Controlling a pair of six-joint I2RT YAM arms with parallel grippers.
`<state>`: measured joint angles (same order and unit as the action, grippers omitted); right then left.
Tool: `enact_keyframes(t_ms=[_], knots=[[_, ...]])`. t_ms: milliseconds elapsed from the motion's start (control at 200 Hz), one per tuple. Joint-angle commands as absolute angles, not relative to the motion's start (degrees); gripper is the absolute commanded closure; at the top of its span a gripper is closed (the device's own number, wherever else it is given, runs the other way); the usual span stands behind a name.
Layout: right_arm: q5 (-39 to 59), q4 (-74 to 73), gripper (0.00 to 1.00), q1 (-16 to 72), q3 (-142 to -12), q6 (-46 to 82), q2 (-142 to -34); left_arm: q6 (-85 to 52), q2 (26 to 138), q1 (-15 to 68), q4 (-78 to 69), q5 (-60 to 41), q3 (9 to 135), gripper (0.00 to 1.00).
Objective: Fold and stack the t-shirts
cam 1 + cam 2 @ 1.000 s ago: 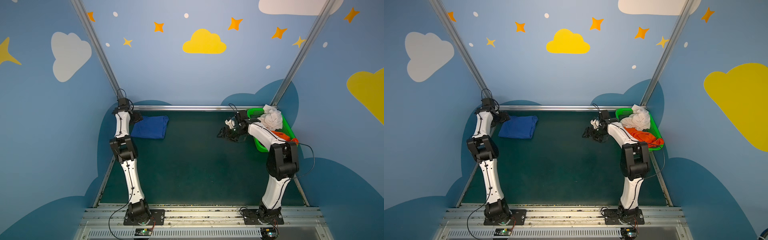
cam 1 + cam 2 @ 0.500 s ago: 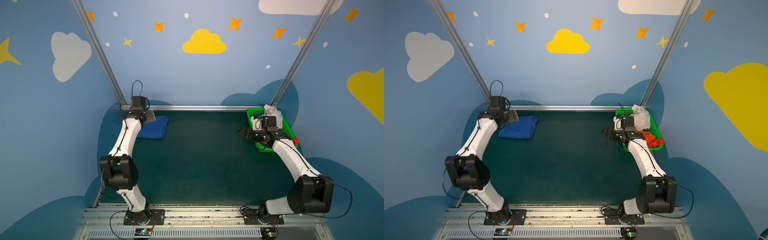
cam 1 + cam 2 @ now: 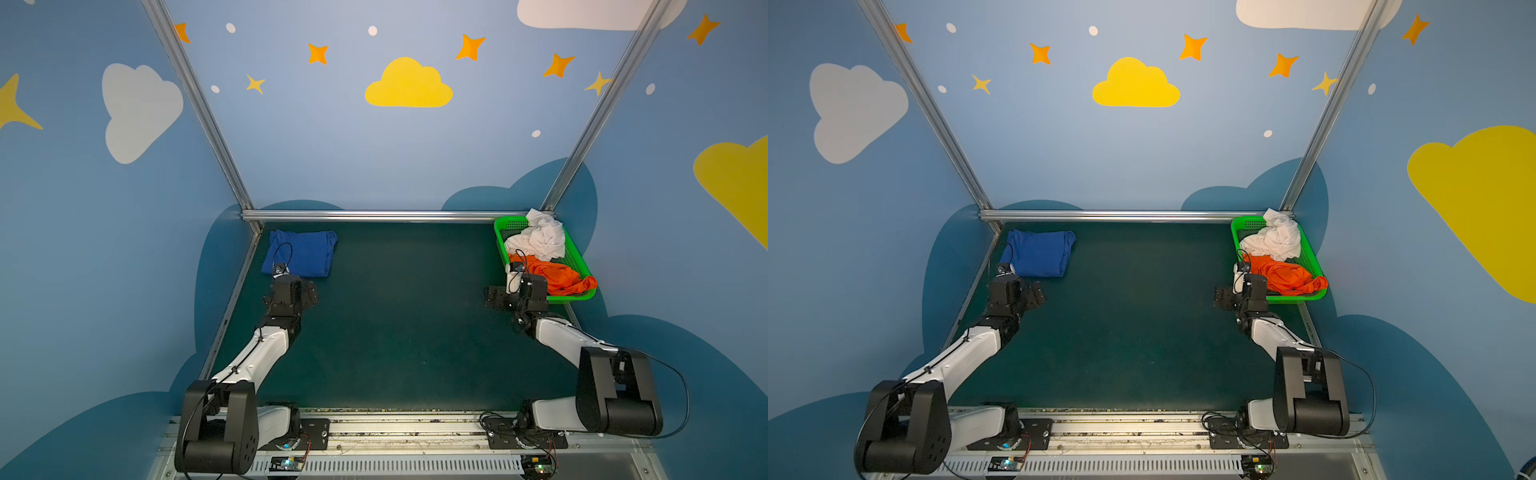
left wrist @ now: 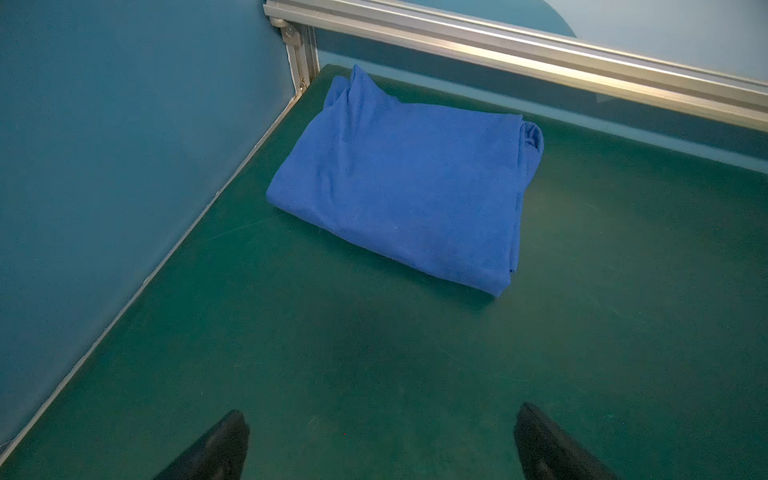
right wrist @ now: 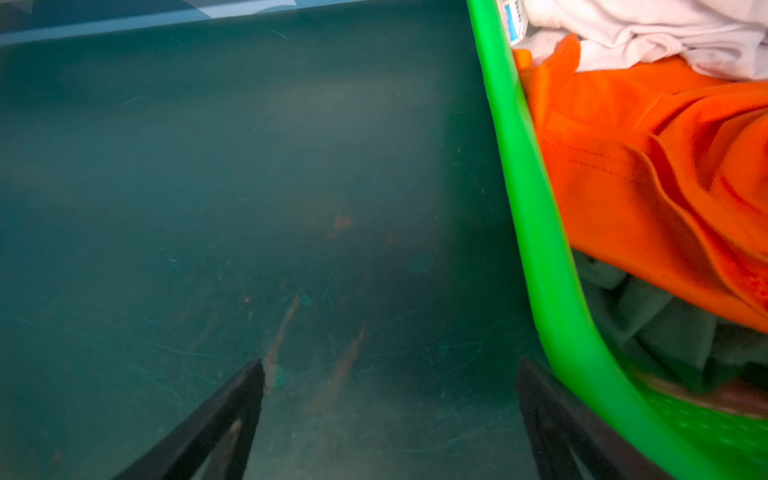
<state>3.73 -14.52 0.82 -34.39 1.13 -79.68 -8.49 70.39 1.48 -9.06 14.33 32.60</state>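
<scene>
Blue t-shirt (image 3: 300,253) first: it lies folded into a neat rectangle on the green mat (image 3: 395,316), in the far left corner. It sits just beside the left wall and the metal rail (image 3: 374,215) along the back. Both top views show it there (image 3: 1040,253), and on my left wrist feed (image 4: 399,183) its top is flat and smooth, with a few layers bunched at one end. I see no print on the face that is up.

Two more shirts sit crumpled in the green basket (image 3: 500,232) at the far right corner. The white shirt (image 3: 540,239) is heaped at the basket's far end and rises above its rim. The orange shirt (image 3: 557,276) lies at the near end, with a fold hanging over the near rim. On the right wrist feed the orange cloth (image 5: 623,174) lies on a dull grey-green cloth (image 5: 665,324) deeper in the basket, and the white one (image 5: 665,33) overlaps its far edge.

My left gripper (image 4: 382,413) is just short of the blue shirt's near edge and clear of it. Its fingers are spread wide, with only bare mat between them. My right gripper (image 5: 390,365) is also spread wide and holds nothing. It is over the mat on the basket's left, and one finger is close against the basket's outer wall (image 5: 536,216).
</scene>
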Motion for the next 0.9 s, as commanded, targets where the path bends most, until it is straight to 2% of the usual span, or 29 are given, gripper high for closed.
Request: enact_keyframes(t_ms=[0, 115, 215, 355, 626, 766, 816, 896], knots=[[4.96, -23.06, 0.04, 0.57, -34.74, -1.58, -77.99, -6.69, 70.98, 1.54, -20.58, 14.52, 30.74, 0.00], [5.80, -20.74, 0.04, 0.58, -33.75, -1.93, -77.19, -6.17, 73.22, 1.53, -19.66, 12.94, 31.79, 0.00], [6.84, -27.36, 0.04, 0.66, -29.17, -1.76, -77.49, -4.63, 73.34, 1.40, -24.38, 12.81, 29.92, 0.00], [6.73, -34.45, 0.04, 0.61, -26.24, -1.58, -80.42, -4.74, 73.47, 1.22, -22.04, 11.55, 29.22, 0.00], [6.81, -45.58, 0.04, 0.76, -23.25, -1.46, -86.46, -1.72, 77.35, 1.09, -39.87, 9.40, 21.07, 0.00], [7.37, -45.71, 0.04, 0.92, -23.14, -2.11, -86.46, 0.44, 85.36, 0.84, -44.06, 4.35, 22.11, 0.00], [5.91, -45.72, 0.04, 1.37, -22.73, -2.38, -86.00, -1.46, 87.36, 0.43, -41.72, 5.79, 24.80, 0.00], [0.69, -50.19, 0.04, 3.85, -19.97, -3.47, -85.47, -1.89, 86.66, -1.65, -39.80, 1.80, 25.17, 0.00]])
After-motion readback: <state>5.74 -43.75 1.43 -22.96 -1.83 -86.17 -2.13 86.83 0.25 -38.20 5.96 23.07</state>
